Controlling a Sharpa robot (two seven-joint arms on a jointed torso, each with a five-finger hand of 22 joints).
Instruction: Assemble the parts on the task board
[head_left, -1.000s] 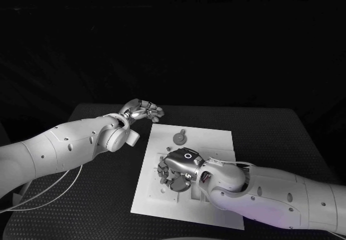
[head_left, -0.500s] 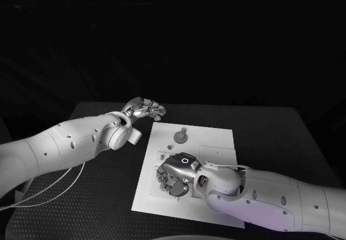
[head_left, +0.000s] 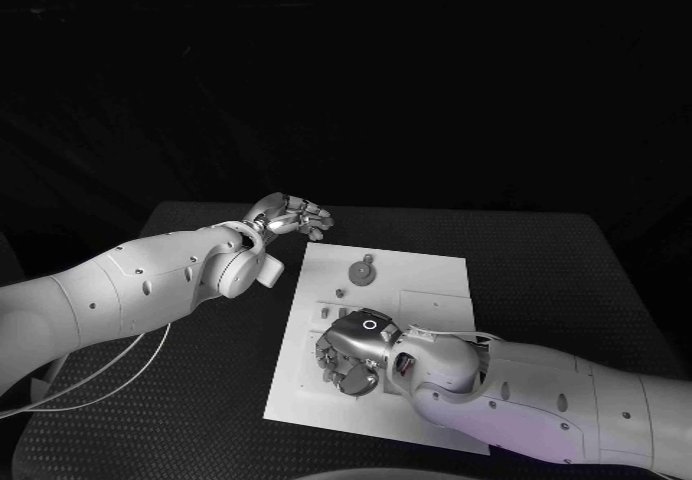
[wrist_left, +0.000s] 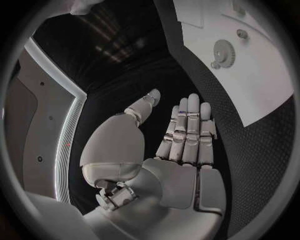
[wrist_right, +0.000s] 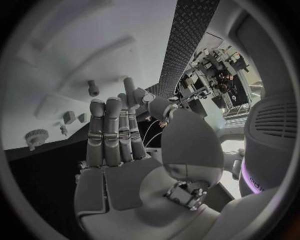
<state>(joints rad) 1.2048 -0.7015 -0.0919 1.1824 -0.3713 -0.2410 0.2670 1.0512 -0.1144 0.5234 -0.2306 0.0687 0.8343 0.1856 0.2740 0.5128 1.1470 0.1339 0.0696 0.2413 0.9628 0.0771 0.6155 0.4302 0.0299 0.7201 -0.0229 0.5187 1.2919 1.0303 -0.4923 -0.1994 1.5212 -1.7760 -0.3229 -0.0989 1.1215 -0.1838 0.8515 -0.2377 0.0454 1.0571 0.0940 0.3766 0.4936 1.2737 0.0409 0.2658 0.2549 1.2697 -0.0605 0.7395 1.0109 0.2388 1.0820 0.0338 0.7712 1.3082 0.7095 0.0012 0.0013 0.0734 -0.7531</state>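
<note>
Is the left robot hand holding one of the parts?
No: the left robot hand is open in the left wrist view, fingers straight and palm bare, above the black table beside the task board.

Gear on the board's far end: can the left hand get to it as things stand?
Probably yes. The left hand is open, holds nothing and hovers off the task board's far left corner. The gear lies bare nearby, nothing between them. The right hand works nearer the robot, out of the way.
</note>
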